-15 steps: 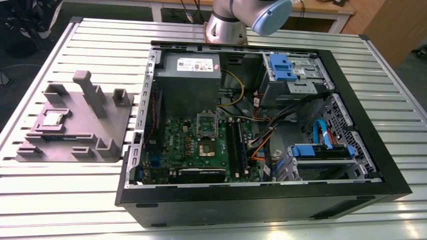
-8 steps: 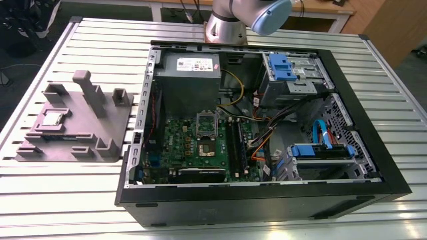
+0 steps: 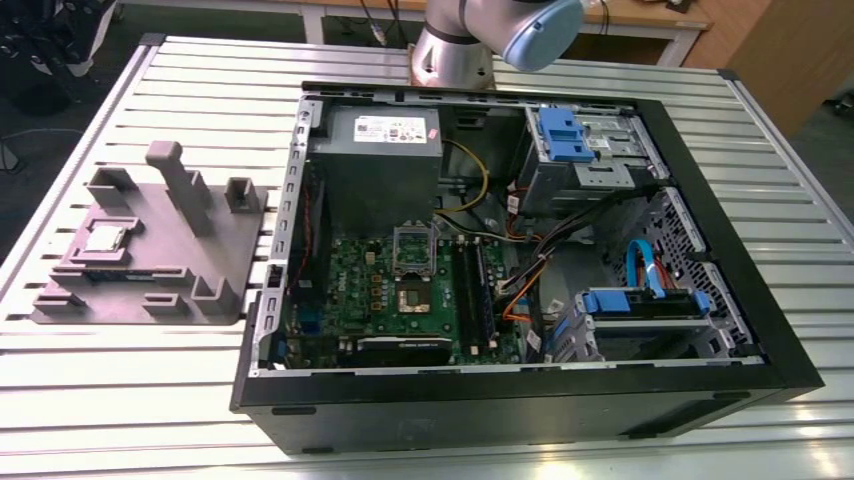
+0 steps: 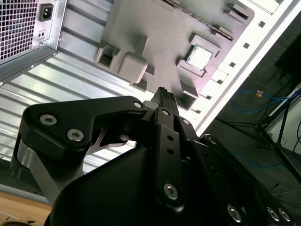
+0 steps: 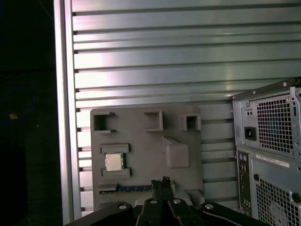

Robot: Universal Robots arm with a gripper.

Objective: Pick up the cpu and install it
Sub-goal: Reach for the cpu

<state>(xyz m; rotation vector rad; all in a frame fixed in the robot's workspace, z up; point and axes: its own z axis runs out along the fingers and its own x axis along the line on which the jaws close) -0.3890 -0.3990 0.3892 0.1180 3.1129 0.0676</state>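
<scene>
The cpu [image 3: 107, 238] is a small silver square lying flat in a recess of the grey holder block [image 3: 200, 240], at the exterior view's left beside the open computer case. Both wrist views look down on it from well above: the cpu [image 4: 201, 57] [image 5: 114, 161] sits in the holder block [image 4: 155, 28] [image 5: 141, 136]. My gripper [image 4: 164, 92] [image 5: 160, 181] hangs high over the block, apart from the cpu. Its fingers are together with nothing between them. On the green motherboard [image 3: 400, 300] the socket [image 3: 412, 292] lies open with its silver bracket [image 3: 411, 243] raised.
The black computer case [image 3: 534, 395] lies open on the slatted aluminium table [image 3: 134, 400], with a grey power-supply box [image 3: 380, 130], blue drive cages [image 3: 641, 305] and loose cables inside. The case's rear panel [image 5: 268, 141] stands beside the block. The table edge [image 5: 63, 94] drops to dark floor.
</scene>
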